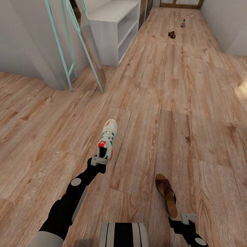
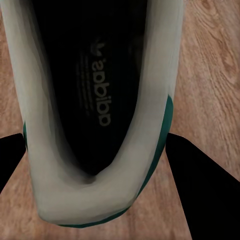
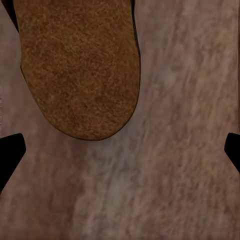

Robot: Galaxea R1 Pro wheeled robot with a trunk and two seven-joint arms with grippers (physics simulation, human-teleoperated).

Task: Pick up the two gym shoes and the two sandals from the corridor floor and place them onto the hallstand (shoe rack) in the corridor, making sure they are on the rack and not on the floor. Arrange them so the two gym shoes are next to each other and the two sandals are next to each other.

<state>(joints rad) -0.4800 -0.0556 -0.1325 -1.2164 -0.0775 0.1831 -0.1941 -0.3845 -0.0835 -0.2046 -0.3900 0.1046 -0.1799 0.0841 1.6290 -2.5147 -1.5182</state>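
One white gym shoe [image 1: 108, 137] with green stripes points away from me held above the corridor floor [image 1: 171, 113]. My left gripper [image 1: 99, 160] is shut on its heel. In the left wrist view the black fingers [image 2: 200, 190] press both sides of the gym shoe's heel [image 2: 100, 200]. A brown sandal [image 1: 166, 193] lies to the right. My right gripper [image 1: 188, 216] hovers open just behind the sandal's heel [image 3: 75, 65], not touching it. Far down the corridor lie the other sandal [image 1: 172, 34] and the other gym shoe [image 1: 183, 22]. The white hallstand [image 1: 113, 24] stands along the left wall.
A turquoise ladder-like frame [image 1: 68, 44] leans by the wall corner left of the hallstand. A white wall [image 1: 226, 24] borders the corridor on the right. Wood planks run wide between me and the far shoes.
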